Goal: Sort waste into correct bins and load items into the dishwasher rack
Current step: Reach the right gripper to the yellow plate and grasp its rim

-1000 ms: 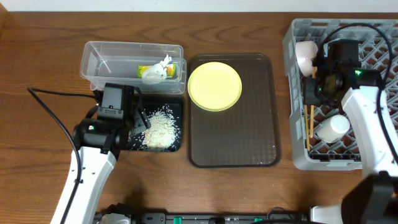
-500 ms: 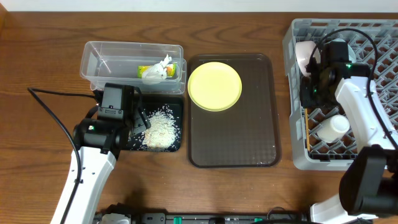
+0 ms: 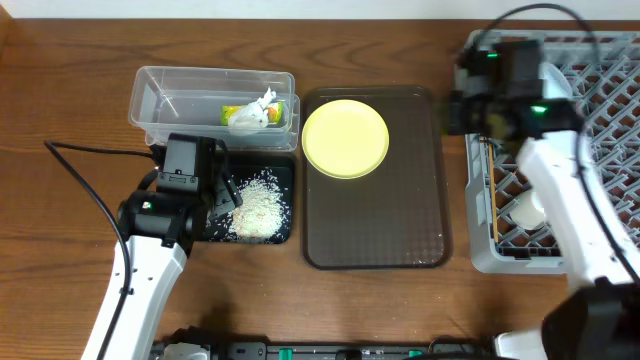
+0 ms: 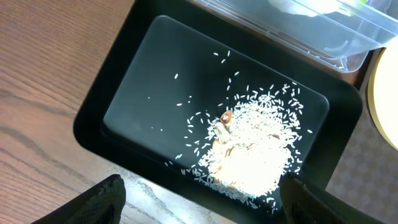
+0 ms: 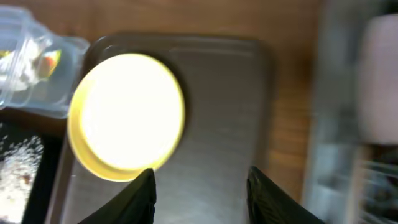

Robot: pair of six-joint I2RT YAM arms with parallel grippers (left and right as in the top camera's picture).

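The yellow plate (image 3: 345, 138) lies at the back of the brown serving tray (image 3: 375, 235); it also shows in the right wrist view (image 5: 127, 112). My right gripper (image 5: 200, 180) is open and empty above the tray's right edge, by the grey rack (image 3: 480, 215). The rack holds the chopsticks (image 3: 493, 205) and the white cup (image 3: 528, 208). The rice (image 3: 258, 208) lies in the black tray (image 3: 288, 170), also seen in the left wrist view (image 4: 255, 149). My left gripper (image 4: 199, 199) is open over its left side. The wrapper (image 3: 238, 113) and tissue (image 3: 262, 108) lie in the clear tub (image 3: 165, 90).
A black cable (image 3: 85, 185) runs across the table at the left of my left arm. Bare wooden table (image 3: 60, 90) lies left of the bins and in front of the serving tray.
My right arm has swung left out of the rack to the serving tray's right edge, toward the plate. The pale bowl is now hidden under it. My left arm has not moved.
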